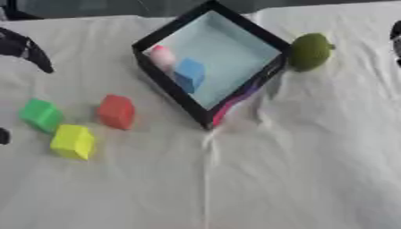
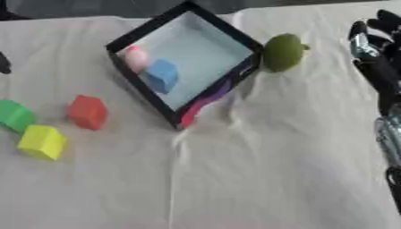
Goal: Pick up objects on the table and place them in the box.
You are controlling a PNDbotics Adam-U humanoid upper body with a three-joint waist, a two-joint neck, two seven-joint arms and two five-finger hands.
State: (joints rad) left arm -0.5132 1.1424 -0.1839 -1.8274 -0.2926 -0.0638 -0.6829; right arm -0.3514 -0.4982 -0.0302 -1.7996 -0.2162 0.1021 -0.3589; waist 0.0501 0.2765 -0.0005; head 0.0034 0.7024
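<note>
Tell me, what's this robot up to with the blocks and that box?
It is clearing things into the box. A blue block and a pink thing already lie inside. Red, green and yellow blocks wait on the cloth, and a green fruit sits against the box. The right hand hangs open nearby, holding nothing; the left hand is off at the left edge.

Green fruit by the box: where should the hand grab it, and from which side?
Grip the green fruit across its round middle, coming from above and the robot's right. Its left side sits against the box wall, but the top and other sides are free. The right hand, open, is nearest.
</note>
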